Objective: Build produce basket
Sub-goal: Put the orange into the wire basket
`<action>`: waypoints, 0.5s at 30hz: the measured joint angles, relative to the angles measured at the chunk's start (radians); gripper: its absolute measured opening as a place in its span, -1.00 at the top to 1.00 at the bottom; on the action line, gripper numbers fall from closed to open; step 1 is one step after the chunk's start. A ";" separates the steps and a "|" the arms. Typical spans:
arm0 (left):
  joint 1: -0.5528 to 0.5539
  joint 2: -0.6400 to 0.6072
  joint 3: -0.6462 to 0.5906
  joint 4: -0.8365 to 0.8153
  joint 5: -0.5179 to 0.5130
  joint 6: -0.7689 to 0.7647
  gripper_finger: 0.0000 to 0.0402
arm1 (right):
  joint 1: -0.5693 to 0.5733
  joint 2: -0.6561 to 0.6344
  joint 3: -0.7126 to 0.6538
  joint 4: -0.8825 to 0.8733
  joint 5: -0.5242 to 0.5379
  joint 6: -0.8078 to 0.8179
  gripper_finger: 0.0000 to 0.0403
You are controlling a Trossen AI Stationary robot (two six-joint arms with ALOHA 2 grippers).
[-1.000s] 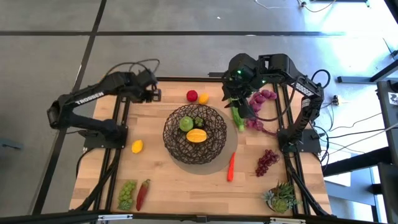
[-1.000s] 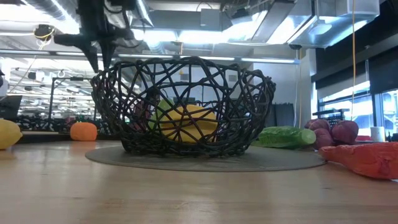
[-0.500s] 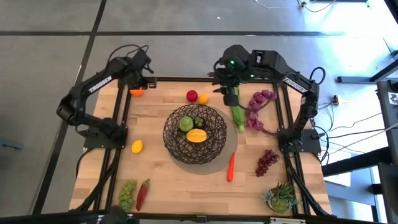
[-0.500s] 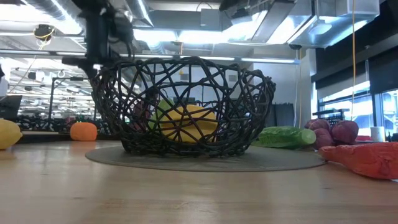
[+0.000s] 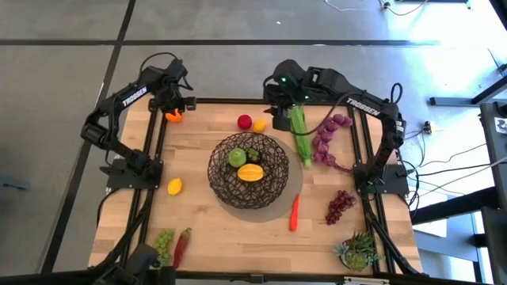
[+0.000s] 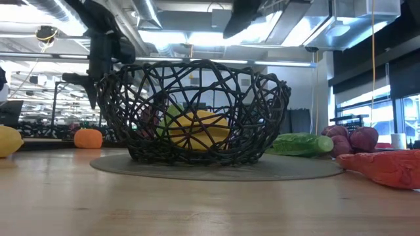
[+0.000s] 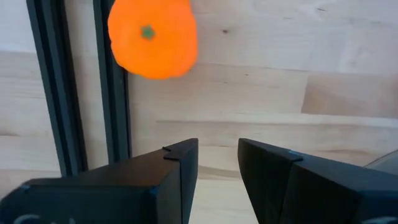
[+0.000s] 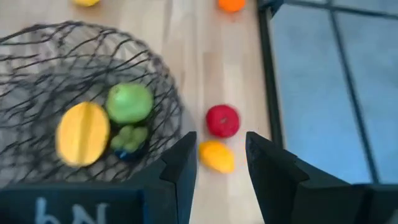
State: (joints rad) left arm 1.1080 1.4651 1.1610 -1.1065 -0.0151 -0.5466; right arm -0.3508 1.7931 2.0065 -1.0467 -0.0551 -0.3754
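Over the last second the left gripper has swung to the far left corner of the tabletop above the orange, fingers slightly apart and empty, probably its next pick. The right gripper has moved left near the red apple, fingers parted, empty. The basket sits mid-table holding a green apple, mango and green grapes.

**Around the work: table, plant, floor and room**

We see a pale wooden table with a black frame rail along its edge. A spiky green succulent sits at one near corner (on the right arm's side). Grey floor surrounds the table, crossed by dark seams, with cables trailing alongside. Level across, bright ceiling lights hang over the room behind.
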 joint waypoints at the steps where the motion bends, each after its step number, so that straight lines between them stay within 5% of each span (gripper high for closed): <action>1: 0.000 0.000 0.000 0.000 0.000 0.002 0.49 | 0.001 0.000 -0.011 0.030 0.021 0.004 0.34; 15: -0.002 -0.001 0.000 0.001 -0.009 0.059 0.49 | -0.003 -0.001 -0.050 0.141 0.063 0.053 0.34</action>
State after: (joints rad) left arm 1.1065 1.4643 1.1610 -1.1056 -0.0238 -0.4872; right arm -0.3540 1.7924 1.9564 -0.9058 0.0078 -0.3225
